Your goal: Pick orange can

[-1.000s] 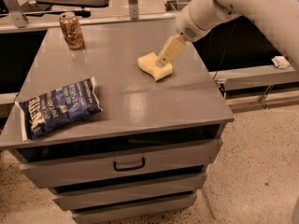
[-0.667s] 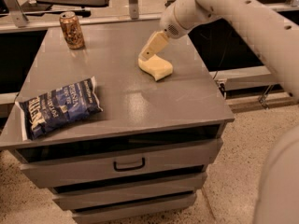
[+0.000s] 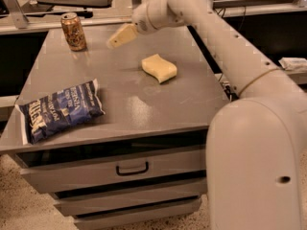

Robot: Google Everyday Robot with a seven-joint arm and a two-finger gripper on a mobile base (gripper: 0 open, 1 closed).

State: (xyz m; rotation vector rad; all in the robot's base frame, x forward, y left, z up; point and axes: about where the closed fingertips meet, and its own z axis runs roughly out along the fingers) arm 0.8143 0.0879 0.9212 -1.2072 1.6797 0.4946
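Note:
The orange can stands upright at the far left corner of the grey cabinet top. It is orange-brown with pale mottled print and a silver rim. My gripper hangs above the top, to the right of the can and a short gap away from it. It points down and left toward the can. Nothing is held in it. The white arm reaches in from the right foreground.
A pale yellow sponge lies mid-top, right of the gripper. A blue chip bag lies at the front left. The cabinet has drawers below. Desks and a dark gap lie behind and to the left.
The gripper has moved left, from over the sponge to a spot near the can. The arm now fills the right foreground. The can, sponge and bag have not moved.

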